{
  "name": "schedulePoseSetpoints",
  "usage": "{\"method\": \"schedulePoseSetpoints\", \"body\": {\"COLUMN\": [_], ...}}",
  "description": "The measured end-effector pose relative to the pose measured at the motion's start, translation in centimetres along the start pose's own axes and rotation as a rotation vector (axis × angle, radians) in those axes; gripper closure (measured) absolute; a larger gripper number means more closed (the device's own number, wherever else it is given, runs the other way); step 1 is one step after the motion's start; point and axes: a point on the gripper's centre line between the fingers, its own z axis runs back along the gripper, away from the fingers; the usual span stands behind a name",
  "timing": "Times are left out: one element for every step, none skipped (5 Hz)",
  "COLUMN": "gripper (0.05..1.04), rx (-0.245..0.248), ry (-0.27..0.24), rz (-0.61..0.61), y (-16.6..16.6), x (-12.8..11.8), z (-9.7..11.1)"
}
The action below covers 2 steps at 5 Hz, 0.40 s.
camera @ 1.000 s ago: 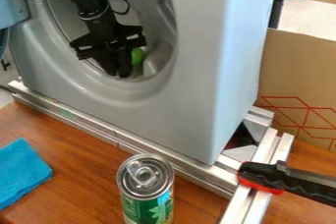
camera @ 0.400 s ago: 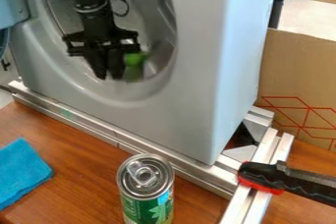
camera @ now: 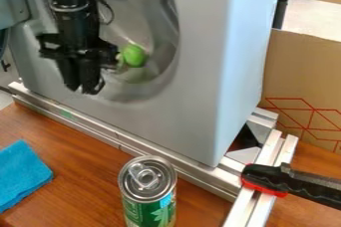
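Green round thing (camera: 134,56) is sitting inside the washer-like housing (camera: 196,71), near the lower right edge of its round opening. End effector (camera: 82,89) just slid away toward the opening's lower left edge, so looks like it isn't bringing it along; can't tell if it's wide or narrow, tbh.

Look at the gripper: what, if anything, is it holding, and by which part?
Nothing visible: the gripper hangs by the grey machine, with the green object beside it, not in its grasp.
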Motion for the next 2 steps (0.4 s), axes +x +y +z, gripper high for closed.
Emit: {"method": "schedulePoseSetpoints", "body": {"gripper": [0.801, 0.801], "rx": [0.032, 0.041], "ry": [0.037, 0.108], "rz": [-0.034, -0.015], "y": [0.9, 2.7], "x": [-2.0, -3.8], "z": [-1.1, -2.3]}}
